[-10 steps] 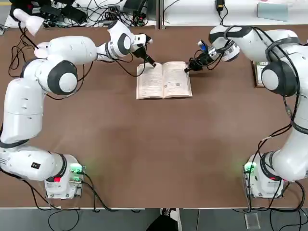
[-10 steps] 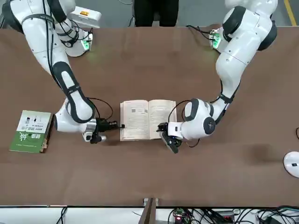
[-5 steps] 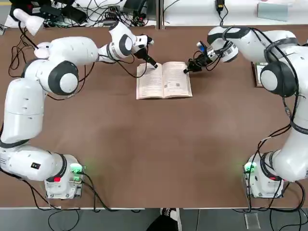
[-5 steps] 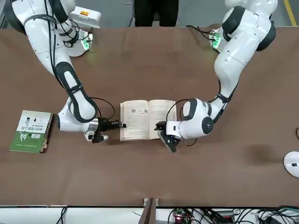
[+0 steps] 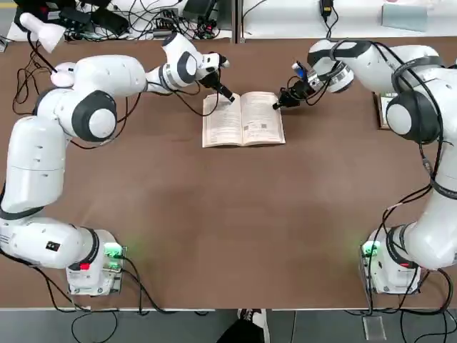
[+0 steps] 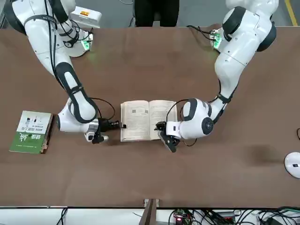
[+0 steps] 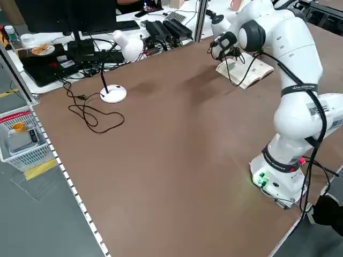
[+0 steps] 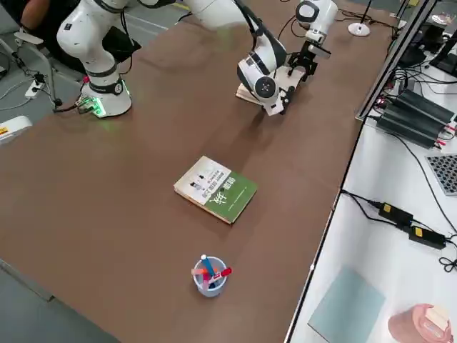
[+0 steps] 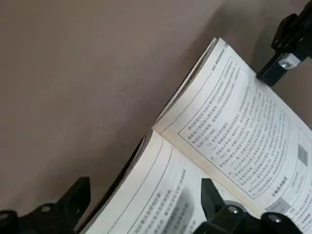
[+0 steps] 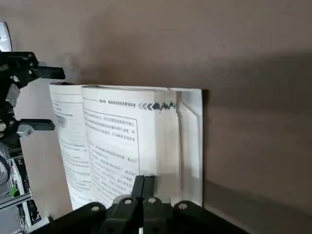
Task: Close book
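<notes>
The book (image 5: 243,121) lies open on the brown table, cream text pages up, toward the far middle. My left gripper (image 5: 229,97) is at the far corner of its left half, open. In the left wrist view its fingers (image 9: 78,195) straddle that half's far edge, one over the page and one beside the book (image 9: 234,131). My right gripper (image 5: 277,104) is shut with nothing in it. Its tips (image 10: 144,179) rest against the far right corner of the book (image 10: 117,141). From the front, the right gripper (image 6: 123,125) and left gripper (image 6: 166,137) flank the book (image 6: 145,119).
A green-covered book (image 6: 32,131) lies near the table's right edge, partly under my right arm from above. A cup of pens (image 8: 208,275) stands beyond it. A white desk lamp (image 7: 115,93) sits at the far left corner. Cables run along the far edge.
Both arms shifted only slightly at the book's far corners. The book still lies open the same way.
</notes>
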You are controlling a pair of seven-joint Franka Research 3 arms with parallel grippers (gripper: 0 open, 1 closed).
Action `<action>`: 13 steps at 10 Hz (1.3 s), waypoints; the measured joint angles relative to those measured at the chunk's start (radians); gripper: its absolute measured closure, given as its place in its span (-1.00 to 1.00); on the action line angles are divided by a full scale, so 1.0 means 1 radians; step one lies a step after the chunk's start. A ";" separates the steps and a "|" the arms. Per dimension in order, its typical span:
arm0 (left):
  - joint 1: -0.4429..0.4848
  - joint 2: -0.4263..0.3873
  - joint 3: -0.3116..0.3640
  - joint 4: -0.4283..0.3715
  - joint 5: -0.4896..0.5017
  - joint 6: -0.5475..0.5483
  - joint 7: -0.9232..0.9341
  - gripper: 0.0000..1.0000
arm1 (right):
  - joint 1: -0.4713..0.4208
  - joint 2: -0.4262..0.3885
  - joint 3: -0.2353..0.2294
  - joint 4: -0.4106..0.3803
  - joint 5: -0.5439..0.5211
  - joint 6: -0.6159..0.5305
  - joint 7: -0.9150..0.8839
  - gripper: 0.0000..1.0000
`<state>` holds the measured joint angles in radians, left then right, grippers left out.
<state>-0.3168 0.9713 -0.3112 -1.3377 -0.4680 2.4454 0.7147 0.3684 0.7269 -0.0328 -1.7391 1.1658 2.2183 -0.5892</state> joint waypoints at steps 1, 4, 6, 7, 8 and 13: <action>0.000 0.000 0.000 0.000 0.000 0.000 0.000 -1.00 | 0.000 0.005 0.000 0.000 0.000 0.012 -0.010 0.98; 0.000 0.003 0.000 0.000 -0.003 -0.002 0.000 -1.00 | 0.000 0.020 0.000 -0.001 0.000 0.022 -0.033 0.98; 0.000 0.007 -0.001 0.000 -0.009 -0.002 0.000 -1.00 | 0.000 0.023 0.000 -0.001 0.000 0.022 -0.037 0.98; 0.000 0.008 -0.001 0.000 -0.010 -0.002 0.000 -1.00 | 0.000 0.023 0.000 -0.001 0.000 0.022 -0.039 0.98; 0.000 0.009 -0.001 0.000 -0.011 -0.002 0.000 -1.00 | 0.001 0.023 0.000 -0.001 0.000 0.023 -0.041 0.98; 0.000 0.014 -0.002 0.000 -0.034 -0.018 0.000 -1.00 | 0.021 0.024 0.000 -0.005 0.000 0.059 -0.044 0.98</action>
<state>-0.3167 0.9848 -0.3128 -1.3377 -0.5020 2.4272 0.7148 0.3893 0.7507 -0.0330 -1.7442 1.1660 2.2775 -0.6328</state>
